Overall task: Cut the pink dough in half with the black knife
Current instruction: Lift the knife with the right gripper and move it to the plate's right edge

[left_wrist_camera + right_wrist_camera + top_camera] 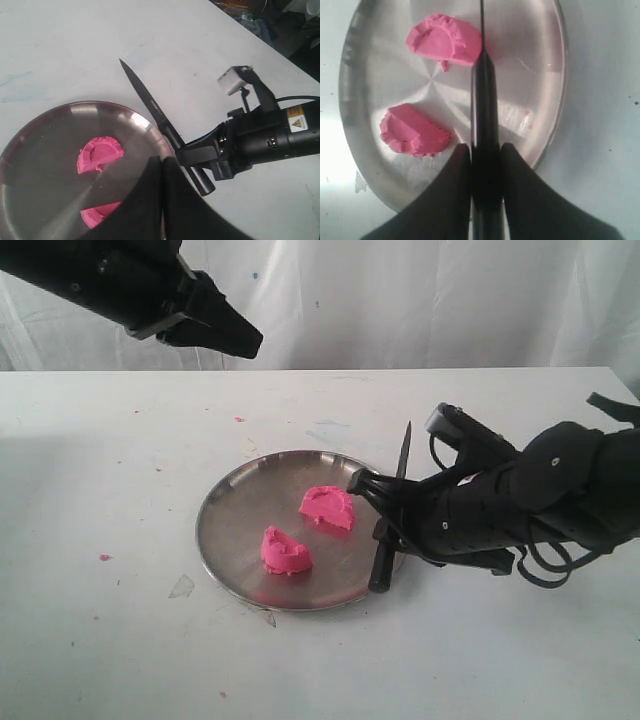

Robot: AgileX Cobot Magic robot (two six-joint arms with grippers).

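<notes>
My right gripper is clamped on the straight matte handle of the slim all-black knife, one dark finger pressing each side of it with no gap showing. In the exterior view the knife stands steeply tilted, its pointed tip up and away from the camera, its butt end down at the near right rim of the round steel plate. Whether the butt touches the rim or the white table I cannot tell.

The bright pink dough lies in two half-round lumps on the plate, apart from each other, with bare steel between them. One lump sits near the plate's middle, just beside my fingertips and the blade; the other lies nearer the front left. In my right wrist view the blade crosses over the edge of the farther lump.

My left gripper hangs high over the table's back left, well apart from the plate. Its fingertips look drawn together to a point, holding nothing.

A few tiny pink crumbs dot the table.
</notes>
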